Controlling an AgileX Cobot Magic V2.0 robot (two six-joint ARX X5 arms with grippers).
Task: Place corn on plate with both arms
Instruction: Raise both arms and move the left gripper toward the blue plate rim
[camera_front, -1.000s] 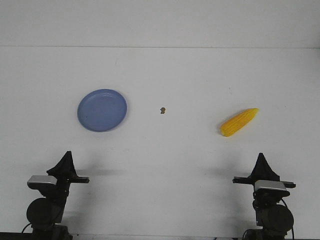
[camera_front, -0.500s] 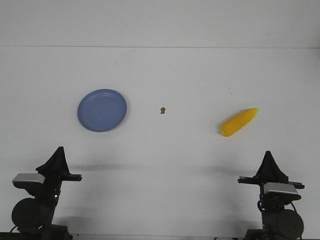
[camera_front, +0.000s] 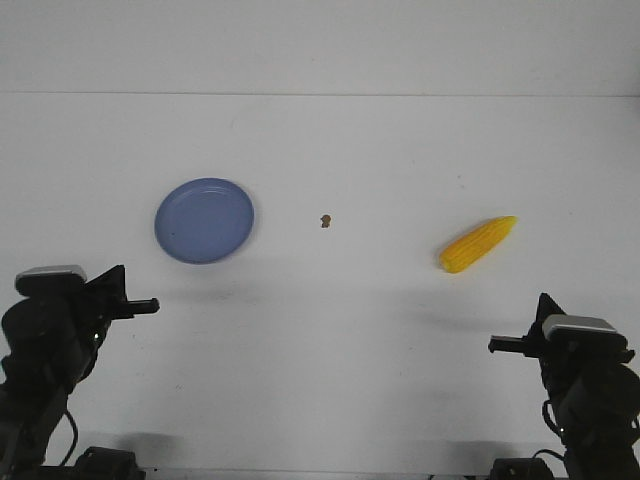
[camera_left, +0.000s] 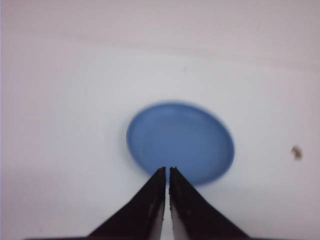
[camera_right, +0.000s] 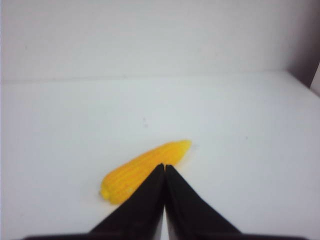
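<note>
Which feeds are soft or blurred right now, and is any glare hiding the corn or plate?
Left wrist view: the plate has a smeared, blurry rim and the brown speck is fuzzy. Right wrist view: the corn is slightly soft, kernels barely resolved. Front view: sharp enough, even light, faint shadows, no glare on plate or corn.

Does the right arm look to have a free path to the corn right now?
Probably yes. The right gripper is shut and points at the corn, which lies alone on bare table; nothing stands between them.
</note>
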